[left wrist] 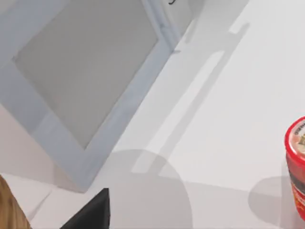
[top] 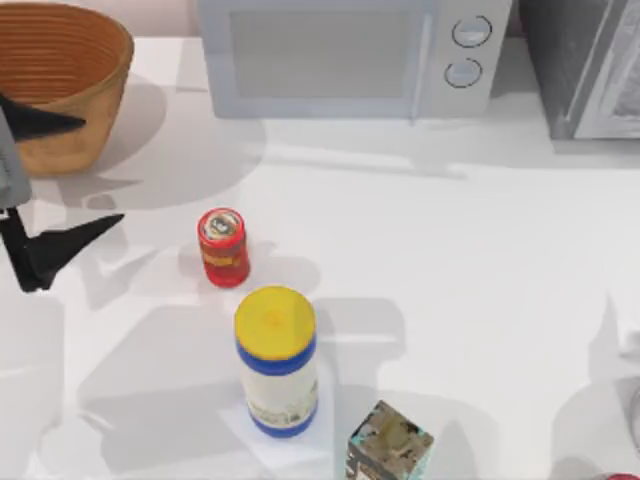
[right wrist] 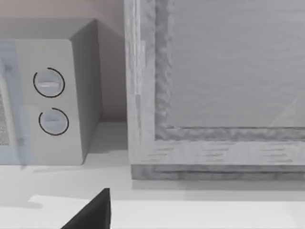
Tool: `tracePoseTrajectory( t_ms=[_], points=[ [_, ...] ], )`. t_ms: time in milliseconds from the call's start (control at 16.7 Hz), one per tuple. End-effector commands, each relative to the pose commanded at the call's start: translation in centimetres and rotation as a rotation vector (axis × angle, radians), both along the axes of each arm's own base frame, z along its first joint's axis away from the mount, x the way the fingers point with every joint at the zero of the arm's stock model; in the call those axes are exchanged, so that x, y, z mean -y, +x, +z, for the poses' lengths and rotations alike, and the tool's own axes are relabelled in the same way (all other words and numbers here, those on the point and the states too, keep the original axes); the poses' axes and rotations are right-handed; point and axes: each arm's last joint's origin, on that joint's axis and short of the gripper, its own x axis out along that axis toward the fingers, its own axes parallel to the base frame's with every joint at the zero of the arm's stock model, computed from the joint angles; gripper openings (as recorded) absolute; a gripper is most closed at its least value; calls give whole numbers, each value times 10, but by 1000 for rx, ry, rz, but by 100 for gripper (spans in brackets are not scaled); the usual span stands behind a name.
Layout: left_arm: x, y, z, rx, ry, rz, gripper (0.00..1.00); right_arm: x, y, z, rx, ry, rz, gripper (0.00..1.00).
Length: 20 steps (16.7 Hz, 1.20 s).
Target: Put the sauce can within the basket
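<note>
Sauce can (top: 223, 247) upright btwn basket (top: 70, 140) & bottle (top: 277, 362); left pincer (top: 95, 172) agape nearby.

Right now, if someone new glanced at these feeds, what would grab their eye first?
Probably the small red can standing mid-table, with the taller yellow-capped bottle just in front of it. Next, the big wicker basket at the far left corner beside the microwave. The left tool hangs open between basket and can, holding nothing.
</note>
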Motion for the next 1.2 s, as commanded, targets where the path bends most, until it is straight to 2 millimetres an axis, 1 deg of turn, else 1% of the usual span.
tracePoseTrajectory(
  t_ms=[120, 300, 480, 660, 780, 960, 1200],
  points=[
    [-2, 20, -22, -14, -48, -86, 100, 0, 0, 0, 0, 0, 0, 100],
    [-1, 39, -60, -58, -136, -189, 100, 0, 0, 0, 0, 0, 0, 100],
    [3, 48, -95, -116, -227, -261, 100, 0, 0, 0, 0, 0, 0, 100],
    [11, 52, -123, -180, -309, -316, 100, 0, 0, 0, 0, 0, 0, 100],
    [18, 53, -137, -221, -354, -346, 100, 0, 0, 0, 0, 0, 0, 100],
    [26, 54, -150, -265, -398, -378, 100, 0, 0, 0, 0, 0, 0, 100],
    [28, 54, -154, -275, -410, -386, 100, 0, 0, 0, 0, 0, 0, 100]
  ],
)
